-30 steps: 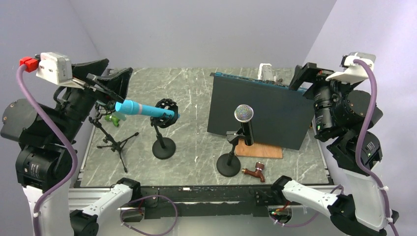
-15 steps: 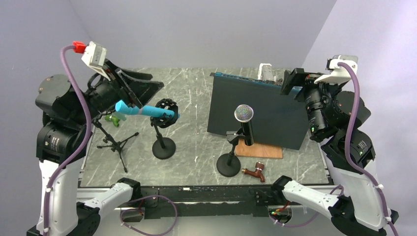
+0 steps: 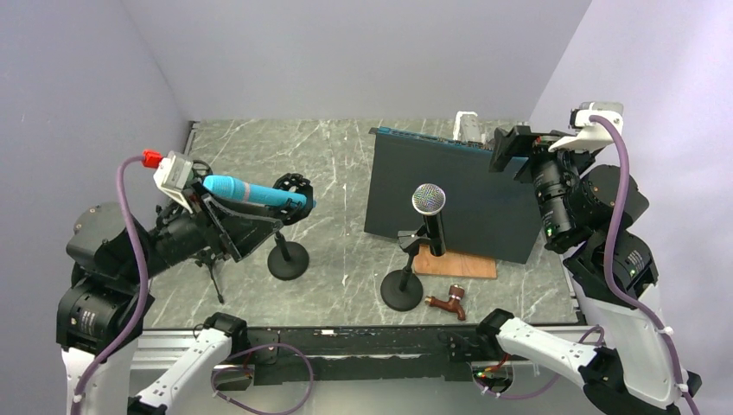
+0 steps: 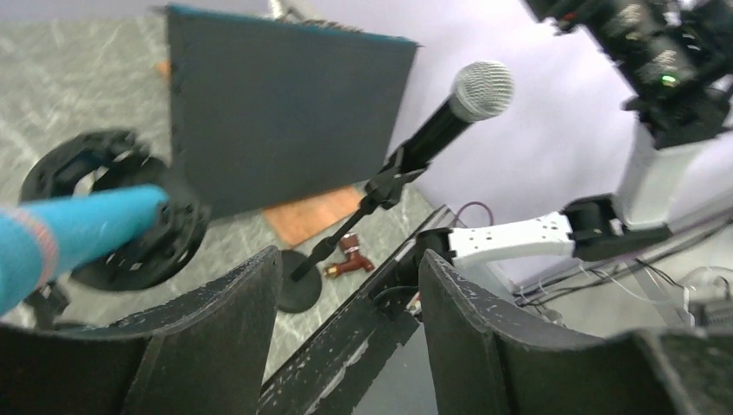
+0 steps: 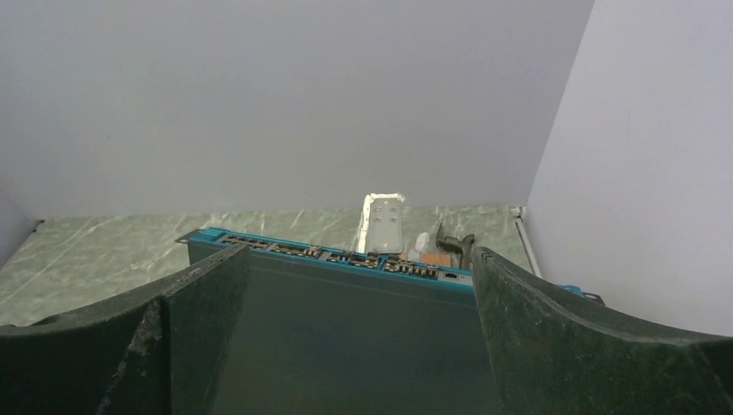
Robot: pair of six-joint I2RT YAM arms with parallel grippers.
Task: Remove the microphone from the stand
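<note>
Left arm (image 3: 112, 259): folded low at the left side, elbow bent, forearm reaching out to the right.
Left gripper (image 4: 347, 259): tilted slightly upward, jaws standing apart, both dark fingers (image 4: 216, 346) in its wrist view.
Right arm (image 3: 605, 225): raised upright at the right side, wrist turned leftward.
Right gripper (image 5: 359, 259): held high, jaws spread wide.

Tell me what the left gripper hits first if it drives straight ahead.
Probably the black microphone or the dark panel behind it: they show beyond the fingers of the left gripper. Depth is unclear. The blue microphone sits off to the side.
</note>
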